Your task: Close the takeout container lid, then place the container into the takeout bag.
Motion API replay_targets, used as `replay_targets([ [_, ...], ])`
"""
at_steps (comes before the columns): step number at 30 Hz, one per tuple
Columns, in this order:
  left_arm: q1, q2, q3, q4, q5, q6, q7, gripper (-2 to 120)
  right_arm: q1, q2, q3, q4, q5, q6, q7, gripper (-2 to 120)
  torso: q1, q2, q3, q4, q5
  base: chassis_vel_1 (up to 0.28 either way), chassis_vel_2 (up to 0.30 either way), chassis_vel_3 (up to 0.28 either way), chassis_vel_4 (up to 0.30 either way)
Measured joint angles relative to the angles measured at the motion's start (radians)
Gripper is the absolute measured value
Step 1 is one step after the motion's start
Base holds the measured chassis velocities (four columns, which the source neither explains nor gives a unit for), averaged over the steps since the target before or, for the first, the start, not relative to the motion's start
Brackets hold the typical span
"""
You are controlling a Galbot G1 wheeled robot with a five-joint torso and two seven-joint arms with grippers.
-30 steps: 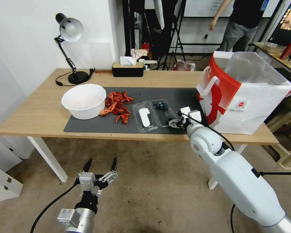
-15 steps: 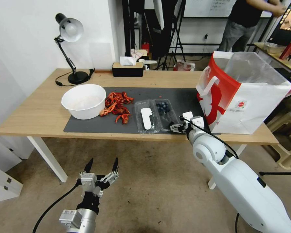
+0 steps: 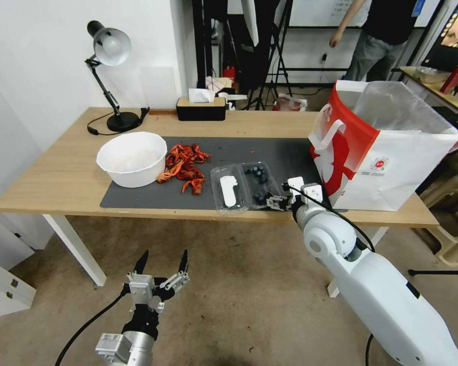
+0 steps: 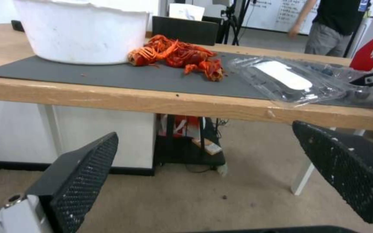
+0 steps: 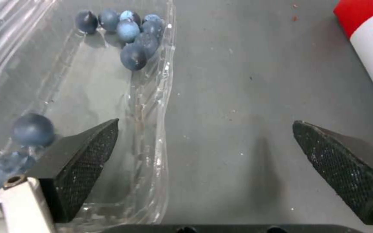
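The takeout container [image 3: 259, 184] lies open on the dark mat near the table's front edge, with loose blueberries [image 5: 130, 35] in its tray. Its lid [image 3: 228, 187], clear with a white label, lies flat beside the tray on the bowl's side and shows again as the lid [image 4: 283, 76]. My right gripper [image 3: 276, 202] is open at the tray's near right corner. In the right wrist view the right gripper [image 5: 208, 152] straddles the tray's side wall, one finger [image 5: 83, 155] inside and the other on the mat. The takeout bag [image 3: 392, 152] stands open to the right. My left gripper [image 3: 160, 264] is held open in front of the table.
A white bowl [image 3: 132, 157] and a heap of red crayfish shells [image 3: 185, 168] sit left of the container. A desk lamp [image 3: 109, 76] and a black tissue box [image 3: 201, 107] stand at the back. The table edge [image 4: 186, 103] runs just in front of the container.
The container has turned and slid a little toward the table's front edge, and some blueberries have rolled to its near end. My right gripper has drawn back slightly with it.
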Motion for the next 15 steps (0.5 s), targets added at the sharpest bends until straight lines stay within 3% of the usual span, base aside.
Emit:
replay_targets([
  [8,0.001,-0.003,-0.001,0.010,0.001,-0.013,0.002,100,0.001,0.042,0.031,0.023,0.057,0.001,0.050,100,0.000,0.000,0.000,0.0000,0.0000,0.000,0.000,0.000,0.000],
  [15,-0.007,-0.006,0.004,0.011,0.002,-0.013,0.003,100,-0.026,0.043,0.106,0.073,-0.040,0.034,-0.113,100,0.000,0.000,0.000,0.0000,0.0000,0.000,0.000,0.000,0.000],
])
